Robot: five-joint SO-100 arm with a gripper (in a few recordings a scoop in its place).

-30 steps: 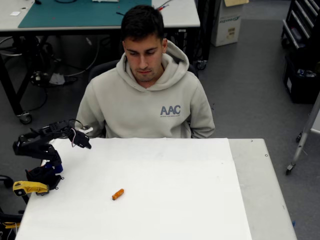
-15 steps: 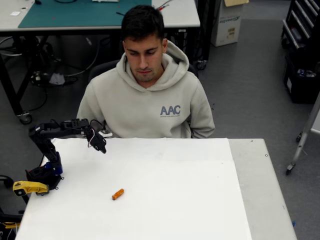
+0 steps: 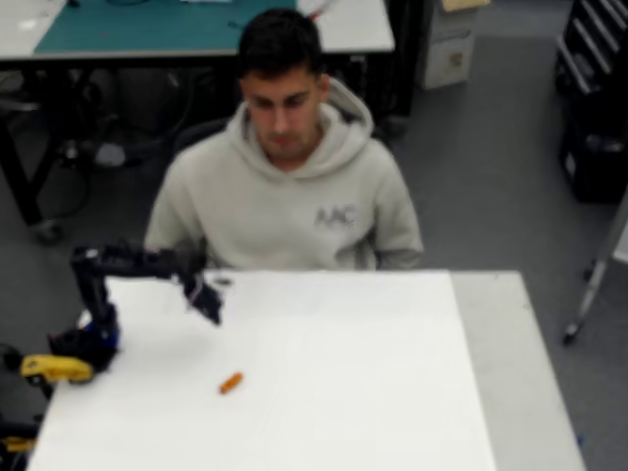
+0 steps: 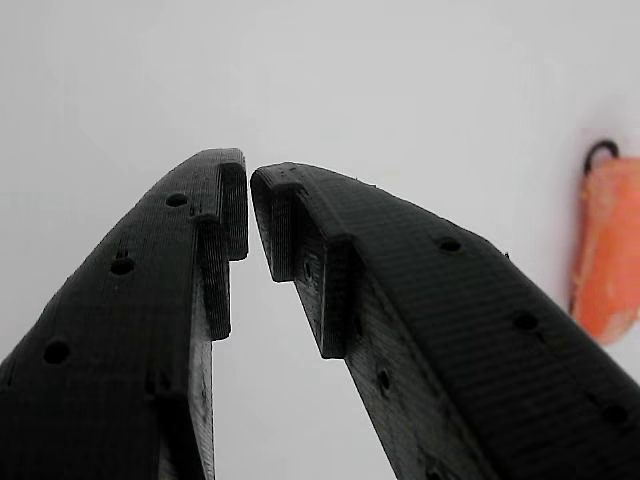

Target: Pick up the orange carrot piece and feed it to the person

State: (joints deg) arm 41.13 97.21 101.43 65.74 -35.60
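Orange against the white tabletop (image 3: 392,392), the orange carrot piece (image 3: 231,383) lies free on the surface in the overhead view, left of centre and toward the near edge, touching nothing. Its long axis runs on a slant, upper end to the right and lower end to the left as that view shows it. The black gripper (image 3: 206,299) hangs above the tabletop near the far left part of the sheet, pointing down and to the right. The carrot piece lies nearer the camera edge than the gripper and slightly to its right, with bare tabletop between the two. In the wrist view the gripper (image 4: 249,215) has its two black fingers nearly together at the tips, a narrow gap left between them and nothing held; the carrot piece (image 4: 605,250) appears at the right edge of that view, well off the line between the fingertips, its long axis roughly upright there. By this reading, the coming move calls for the gripper to travel toward the near edge and a little rightward, spread its fingers, and close across the short axis of the carrot piece. The person (image 3: 285,186) sits behind the far edge of the tabletop, facing it, well apart from the carrot piece.
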